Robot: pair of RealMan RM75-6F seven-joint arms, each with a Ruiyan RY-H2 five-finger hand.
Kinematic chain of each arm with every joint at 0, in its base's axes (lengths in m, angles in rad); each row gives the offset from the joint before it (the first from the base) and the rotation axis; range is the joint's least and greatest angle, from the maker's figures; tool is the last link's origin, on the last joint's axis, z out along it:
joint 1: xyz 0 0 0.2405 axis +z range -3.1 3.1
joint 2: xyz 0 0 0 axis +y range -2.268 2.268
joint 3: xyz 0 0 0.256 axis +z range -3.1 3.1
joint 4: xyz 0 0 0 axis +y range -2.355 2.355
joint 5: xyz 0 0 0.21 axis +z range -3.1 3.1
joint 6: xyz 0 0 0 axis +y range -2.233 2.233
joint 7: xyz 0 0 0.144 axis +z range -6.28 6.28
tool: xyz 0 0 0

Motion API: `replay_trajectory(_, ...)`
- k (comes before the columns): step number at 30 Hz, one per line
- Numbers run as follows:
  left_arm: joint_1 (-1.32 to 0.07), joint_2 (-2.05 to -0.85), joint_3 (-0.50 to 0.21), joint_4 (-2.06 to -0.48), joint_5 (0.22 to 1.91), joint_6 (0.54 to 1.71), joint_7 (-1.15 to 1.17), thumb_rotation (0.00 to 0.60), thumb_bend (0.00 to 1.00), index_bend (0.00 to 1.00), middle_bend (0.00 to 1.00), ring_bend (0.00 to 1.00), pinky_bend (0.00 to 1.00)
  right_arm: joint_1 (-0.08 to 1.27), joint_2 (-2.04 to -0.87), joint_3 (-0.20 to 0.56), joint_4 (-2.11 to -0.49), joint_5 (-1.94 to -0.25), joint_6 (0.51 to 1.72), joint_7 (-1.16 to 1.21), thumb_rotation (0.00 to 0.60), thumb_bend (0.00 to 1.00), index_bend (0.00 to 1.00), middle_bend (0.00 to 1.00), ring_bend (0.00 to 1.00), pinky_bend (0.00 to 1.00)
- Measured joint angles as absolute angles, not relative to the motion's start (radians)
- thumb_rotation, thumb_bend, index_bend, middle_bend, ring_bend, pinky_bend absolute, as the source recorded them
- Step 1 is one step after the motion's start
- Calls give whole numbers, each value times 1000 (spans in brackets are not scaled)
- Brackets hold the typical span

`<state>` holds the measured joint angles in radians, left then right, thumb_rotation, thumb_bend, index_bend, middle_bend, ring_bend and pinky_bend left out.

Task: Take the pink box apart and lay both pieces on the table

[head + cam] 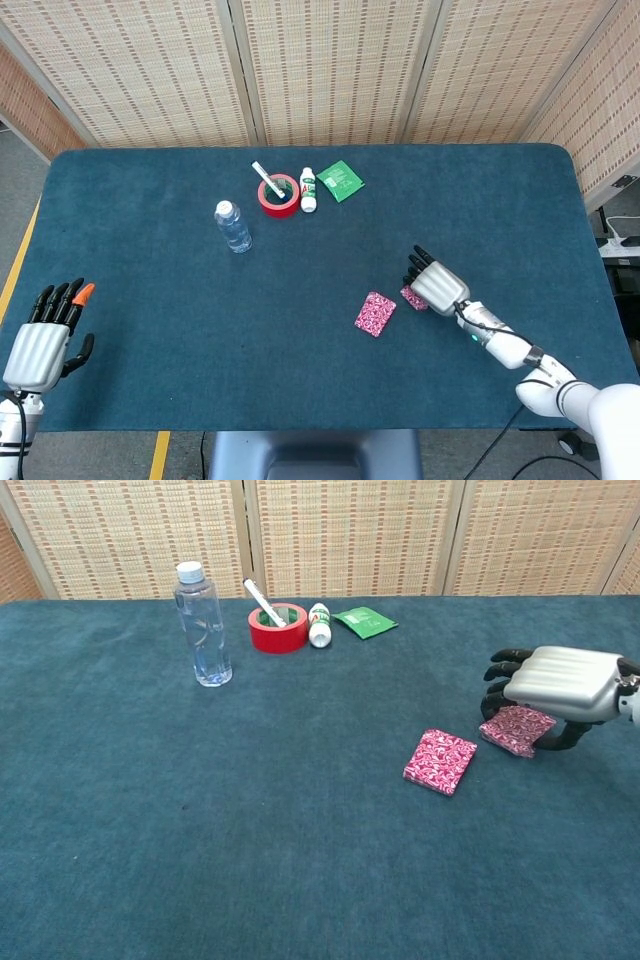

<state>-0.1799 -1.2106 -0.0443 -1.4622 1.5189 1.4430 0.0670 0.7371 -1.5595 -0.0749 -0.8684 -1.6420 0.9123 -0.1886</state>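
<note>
Pink-patterned, both box pieces: one piece (441,761) flat on the blue table (150,250) with bare cloth on all sides, the other piece (517,729) just to its right, under the right hand (556,683), fingers curled down over its far edge, thumb hooked at its right side. Near the table's front-left edge, above the cloth: left hand (42,340), fingers straight and close together, holding nothing. Far off toward the back edge: water bottle (202,626), red tape roll (279,628), small white bottle (319,625), green packet (364,621).

Right hand (560,685) sits over one box piece (517,730) on the table (250,810). The other piece (441,761) lies just left of it. Bottle (202,625) stands far left, behind.
</note>
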Motion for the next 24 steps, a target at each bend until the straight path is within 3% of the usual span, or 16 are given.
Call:
replay_trajectory(12, -179, -1209, -43, -1468, 1523, 1448, 70, 600, 475, 0, 0, 0, 51, 732, -1559, -72, -862, -1655, 957, -180, 600, 271, 613, 481, 221, 0)
replay_trajectory(24, -178, -1212, -47, -1464, 1513, 1445, 72, 600, 475, 0, 0, 0, 51, 707, -1494, -60, -1006, -1670, 1055, -224, 600, 271, 629, 488, 257, 0)
